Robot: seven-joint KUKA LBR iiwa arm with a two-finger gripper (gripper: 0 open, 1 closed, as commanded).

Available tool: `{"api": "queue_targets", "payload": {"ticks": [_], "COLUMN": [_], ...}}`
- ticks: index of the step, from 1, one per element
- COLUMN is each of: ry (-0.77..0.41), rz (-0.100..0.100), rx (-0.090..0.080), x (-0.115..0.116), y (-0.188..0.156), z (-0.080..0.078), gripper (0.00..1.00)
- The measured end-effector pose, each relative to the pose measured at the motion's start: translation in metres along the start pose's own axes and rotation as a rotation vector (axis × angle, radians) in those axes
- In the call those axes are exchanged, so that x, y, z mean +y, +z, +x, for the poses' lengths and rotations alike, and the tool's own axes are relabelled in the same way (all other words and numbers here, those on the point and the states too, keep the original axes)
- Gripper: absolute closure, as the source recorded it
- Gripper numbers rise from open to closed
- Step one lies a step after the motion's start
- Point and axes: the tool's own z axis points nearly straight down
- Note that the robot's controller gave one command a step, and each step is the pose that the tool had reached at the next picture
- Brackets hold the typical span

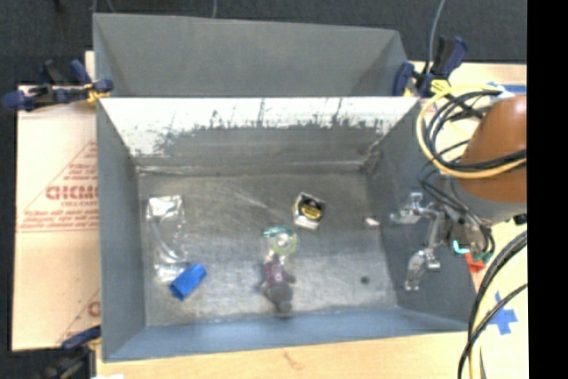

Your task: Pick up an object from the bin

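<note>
You have a grey bin [257,155] whose sloped walls let loose pieces settle on its flat floor. Your gripper [415,237] hangs over the right-hand slope, fingers spread and grasping nothing; I judge it is held clear of the contents, no piece yet chosen. The candidates lie well apart from it: a crumpled clear wrapper [164,231] at left, a purple figure [278,266] mid-front, a blue block [188,280] touching the wrapper, and a small black-and-yellow item [309,209] near centre.

cover [499,148]: rounded orange-brown dome | cables [429,133]: black loops | claw [406,246]: silver metal fingers
</note>
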Motion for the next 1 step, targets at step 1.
{"api": "queue_targets", "payload": {"ticks": [1], "ry": [-0.082], "rz": [-0.001], "rx": [-0.011], "x": [0.0635], "y": [0.0079], "z": [-0.0466], "gripper": [0.0]}}
